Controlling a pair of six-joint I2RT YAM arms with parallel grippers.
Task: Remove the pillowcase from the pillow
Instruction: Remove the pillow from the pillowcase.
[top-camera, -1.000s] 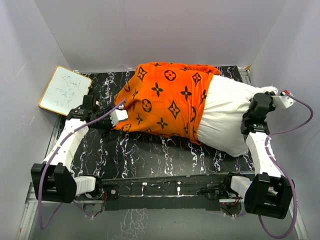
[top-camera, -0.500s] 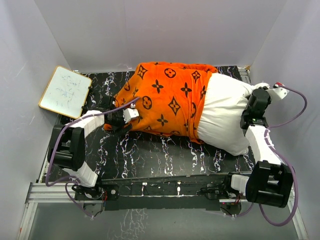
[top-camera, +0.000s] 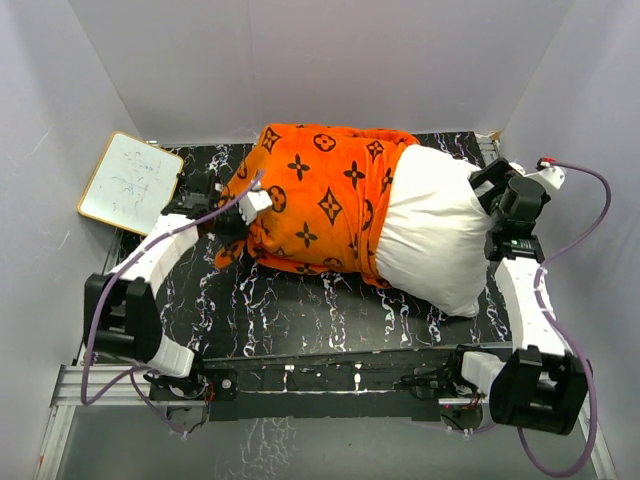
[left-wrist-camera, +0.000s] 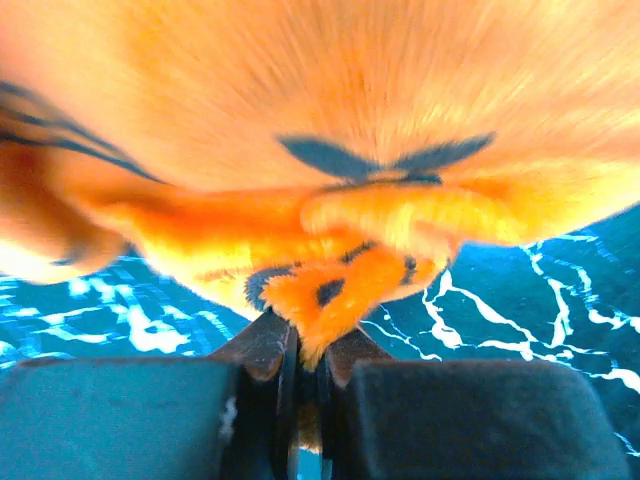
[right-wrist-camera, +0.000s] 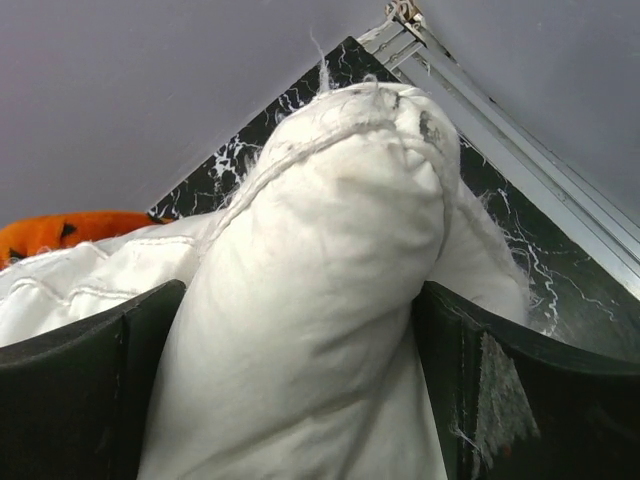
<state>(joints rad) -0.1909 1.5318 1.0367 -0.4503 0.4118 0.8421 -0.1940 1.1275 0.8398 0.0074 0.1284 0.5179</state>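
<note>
Left gripper pinching pillowcase edge; right gripper jaws spread wide, pillow corner between them; pillow's right half bare.

On the marbled table, far-left corner, a whiteboard (faintly scribbled) sits askew
</note>
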